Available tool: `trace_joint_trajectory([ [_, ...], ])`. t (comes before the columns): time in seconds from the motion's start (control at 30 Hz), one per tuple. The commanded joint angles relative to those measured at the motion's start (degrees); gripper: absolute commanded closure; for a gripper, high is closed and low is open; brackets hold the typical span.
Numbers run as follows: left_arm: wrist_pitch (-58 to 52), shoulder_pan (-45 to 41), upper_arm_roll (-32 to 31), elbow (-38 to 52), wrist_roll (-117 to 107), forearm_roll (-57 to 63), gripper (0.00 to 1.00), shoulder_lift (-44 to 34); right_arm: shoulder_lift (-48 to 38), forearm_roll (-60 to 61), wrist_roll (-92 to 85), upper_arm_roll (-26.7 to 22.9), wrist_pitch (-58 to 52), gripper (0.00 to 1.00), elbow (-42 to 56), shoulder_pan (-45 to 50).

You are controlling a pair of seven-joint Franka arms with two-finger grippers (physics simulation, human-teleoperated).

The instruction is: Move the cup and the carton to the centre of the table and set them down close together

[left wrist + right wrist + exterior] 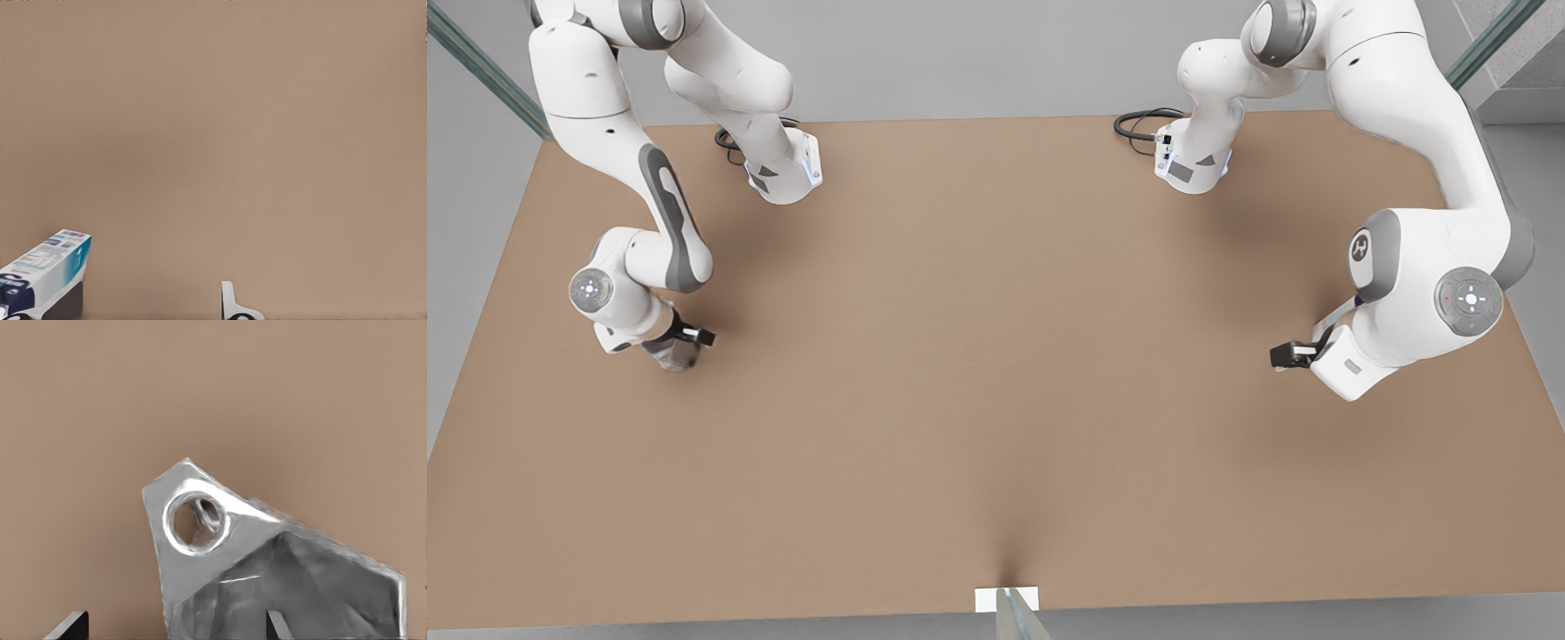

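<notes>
I am spreading my right claw (177, 623) around the cup (267, 567), centring first; left claw beside the carton (43, 273), grip unclear.

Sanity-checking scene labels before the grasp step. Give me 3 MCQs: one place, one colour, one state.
1. The cup lies at the right gripper. Where on the table is that?
A. the front view's left
B. the front view's right
C. the centre

2. What colours is the carton?
A. red and yellow
B. white and light blue, dark blue print
C. plain black

3. How do the right gripper's fingers stand?
A. pressed together
B. spread apart
C. shut on the carton

Key:
1 A: the grey shape sits at the gripper on the front view's left, and the right wrist view looks at the cup.
2 B: the left wrist view shows it. The left gripper is at the front view's right.
3 B: the two tips sit well apart in the right wrist view.
</notes>
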Motion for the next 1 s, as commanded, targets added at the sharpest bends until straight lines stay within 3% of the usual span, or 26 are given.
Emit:
trace_joint_trajectory([
  [0.0, 0.1, 0.0, 0.0, 0.0, 0.0, 0.1, 0.0, 0.0, 0.0, 0.0, 0.0, 0.0, 0.0, 0.24, 0.0, 0.0],
  [0.07, 0.1, 0.1, 0.0, 0.1, -0.1, 0.1, 0.0, 0.2, 0.0, 0.0, 0.1, -0.1, -0.3, 0.56, -0.1, 0.0],
  [0.13, 0.1, 0.0, 0.0, 0.1, -0.1, 0.1, 0.0, 0.2, -0.3, 0.0, 0.0, -0.1, -0.7, 0.78, -0.1, 0.0],
  [0.7, 0.1, 0.1, 0.0, 0.2, 0.0, 0.2, 0.0, 0.2, -2.7, -0.2, -2.4, 0.2, -3.0, 0.79, 0.5, 0.4],
  [0.97, 0.1, 0.1, 0.1, 0.3, 0.0, 0.1, 0.0, 0.2, -3.7, -0.8, -7.4, 1.7, -2.8, 0.79, 4.1, 6.7],
])
